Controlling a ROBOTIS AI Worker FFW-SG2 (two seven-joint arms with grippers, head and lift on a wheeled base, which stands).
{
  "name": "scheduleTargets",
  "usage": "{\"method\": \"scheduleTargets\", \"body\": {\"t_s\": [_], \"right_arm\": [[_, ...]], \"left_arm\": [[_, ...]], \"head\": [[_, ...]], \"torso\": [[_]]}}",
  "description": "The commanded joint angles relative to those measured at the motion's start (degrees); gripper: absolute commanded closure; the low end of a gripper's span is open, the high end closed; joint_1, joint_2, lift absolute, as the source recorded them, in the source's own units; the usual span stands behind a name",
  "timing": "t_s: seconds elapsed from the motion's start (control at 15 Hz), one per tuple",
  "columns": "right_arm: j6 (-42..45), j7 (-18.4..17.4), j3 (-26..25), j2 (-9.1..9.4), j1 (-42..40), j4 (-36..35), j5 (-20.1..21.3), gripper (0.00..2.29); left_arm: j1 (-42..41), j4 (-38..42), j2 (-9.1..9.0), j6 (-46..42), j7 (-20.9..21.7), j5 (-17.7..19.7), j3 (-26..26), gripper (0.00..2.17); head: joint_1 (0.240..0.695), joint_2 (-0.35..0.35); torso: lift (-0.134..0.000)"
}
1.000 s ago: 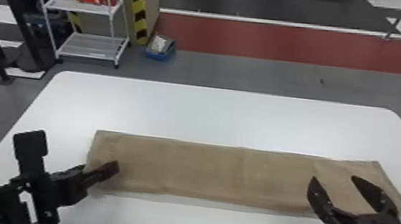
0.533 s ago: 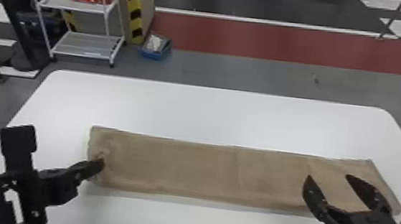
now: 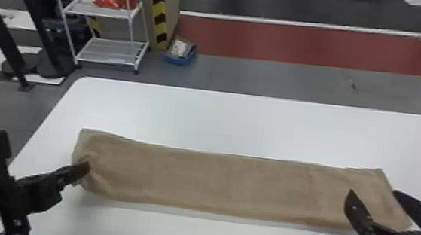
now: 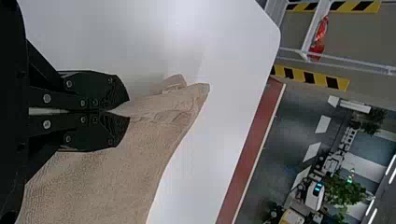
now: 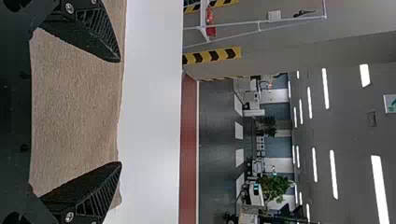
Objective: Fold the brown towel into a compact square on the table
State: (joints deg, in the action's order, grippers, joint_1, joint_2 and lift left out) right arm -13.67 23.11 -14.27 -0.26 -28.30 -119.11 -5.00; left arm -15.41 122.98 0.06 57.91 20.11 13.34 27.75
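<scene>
"What lies before you?"

"A white table (image 3: 258, 126), and across it the brown towel (image 3: 229, 181), a long strip running left to right."

"And your fingers?"

"My left gripper (image 3: 86, 168) has its fingers together, clamped on the towel's left end. My right gripper (image 3: 374, 192) hangs by the right end, fingers apart, gripping nothing."

"How would you fold it well?"

"I'd lift low and carry the left end rightward, slowly, matching near and far edges. A single pinch bunches cloth, so I'd smooth those little creases after letting go."
</scene>
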Motion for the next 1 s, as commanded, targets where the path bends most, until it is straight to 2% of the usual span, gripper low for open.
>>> {"method": "scheduleTargets", "body": {"t_s": [0.0, 0.07, 0.13, 0.2, 0.33, 0.4, 0.53, 0.6, 0.67, 0.73, 0.8, 0.87, 0.93], "right_arm": [[0.2, 0.0, -0.5, 0.32, 0.0, 0.1, -0.2, 0.10], [0.3, 0.0, -0.8, 0.32, 0.0, 0.1, -0.2, 0.10], [0.3, -0.1, -1.2, 0.32, 0.0, 0.1, -0.5, 0.10], [0.5, -0.1, -1.7, 0.32, 0.0, 0.1, -1.1, 0.10], [0.5, -0.1, -2.0, 0.32, -0.3, 0.0, -1.2, 0.10], [0.5, -0.1, -2.0, 0.32, -0.3, 0.0, -1.2, 0.10], [0.5, -0.1, -1.9, 0.32, -0.2, 0.0, -1.2, 0.10], [0.5, -0.2, -1.9, 0.32, -0.1, 0.0, -1.2, 0.10], [0.5, -0.5, -1.8, 0.32, 0.0, 0.1, -1.3, 0.10], [0.3, -0.5, -1.6, 0.32, 0.2, 0.3, -1.3, 0.10], [0.5, -0.5, -1.3, 0.32, 0.6, 0.8, -1.3, 0.10], [0.3, -0.5, -1.1, 0.32, 0.8, 1.1, -1.2, 0.10], [0.3, -0.5, -1.1, 0.32, 0.8, 1.2, -1.2, 0.10]], "left_arm": [[0.2, 3.3, -0.15, 3.0, -0.2, 0.6, 1.3, 2.15], [0.2, 6.0, -0.21, 6.6, -0.5, 2.2, 1.2, 2.15], [0.1, 8.9, -0.21, 7.8, -1.3, 5.4, 0.5, 2.15], [0.0, 11.4, -0.21, 8.3, -2.5, 7.1, -1.0, 2.15], [-0.5, 16.6, -0.21, 9.0, -6.5, 6.6, -9.7, 2.15], [-0.5, 18.0, -0.21, 9.2, -8.2, 5.6, -14.2, 2.15], [0.2, 19.0, -0.21, 9.0, -11.6, 1.1, -25.3, 2.15], [1.2, 19.0, -0.21, 9.2, -13.3, -0.4, -29.8, 2.15], [2.7, 18.9, -0.21, 9.0, -15.4, -2.1, -34.5, 2.15], [4.3, 18.4, -0.21, 9.0, -18.5, -4.3, -39.2, 2.15], [5.6, 17.3, -0.21, 8.8, -22.0, -8.6, -44.3, 2.15], [7.0, 15.9, -0.21, 8.7, -24.6, -11.5, -47.9, 2.15], [8.5, 14.3, -0.21, 8.5, -26.3, -12.0, -50.6, 2.15]], "head": [[0.695, 0.102], [0.695, 0.109], [0.695, 0.111], [0.695, 0.094], [0.695, 0.048], [0.695, 0.017], [0.695, -0.050], [0.695, -0.119], [0.695, -0.155], [0.695, -0.189], [0.695, -0.214], [0.695, -0.234], [0.695, -0.261]], "torso": [[-0.120], [-0.120], [-0.120], [-0.120], [-0.120], [-0.120], [-0.120], [-0.120], [-0.120], [-0.120], [-0.120], [-0.120], [-0.120]]}}
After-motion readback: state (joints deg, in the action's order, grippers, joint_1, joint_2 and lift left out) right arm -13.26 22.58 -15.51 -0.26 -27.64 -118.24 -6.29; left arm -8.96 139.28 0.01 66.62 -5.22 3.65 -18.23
